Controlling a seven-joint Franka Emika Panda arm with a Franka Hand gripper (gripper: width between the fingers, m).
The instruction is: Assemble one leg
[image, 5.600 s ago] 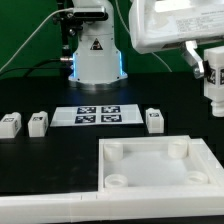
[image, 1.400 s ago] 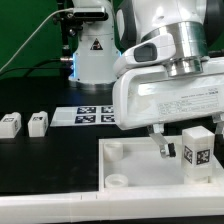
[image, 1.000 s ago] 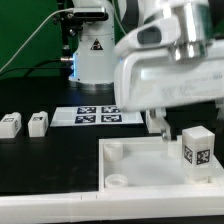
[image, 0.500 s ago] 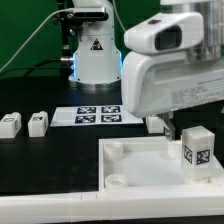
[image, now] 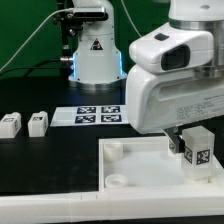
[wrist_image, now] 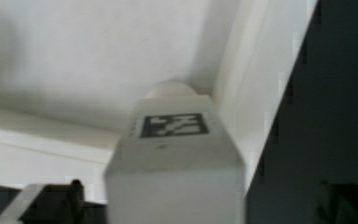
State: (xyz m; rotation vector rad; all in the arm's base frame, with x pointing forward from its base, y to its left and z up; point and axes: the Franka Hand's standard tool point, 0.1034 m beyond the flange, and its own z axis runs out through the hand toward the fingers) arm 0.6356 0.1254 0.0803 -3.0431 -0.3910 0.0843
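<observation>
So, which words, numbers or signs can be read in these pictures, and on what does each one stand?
No words or numbers can be read anywhere.
On the leg: a black-and-white square tag, a pattern only, no letters.
On the marker board: square tags of the same kind, no letters.
On the robot base: a dark triangle sign, its inside too small to read.

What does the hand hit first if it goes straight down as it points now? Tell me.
The leg, most likely: it stands upright on the white panel, directly between the open fingers of the hand. The fingers would reach the panel beside it; how near is unclear.
</observation>
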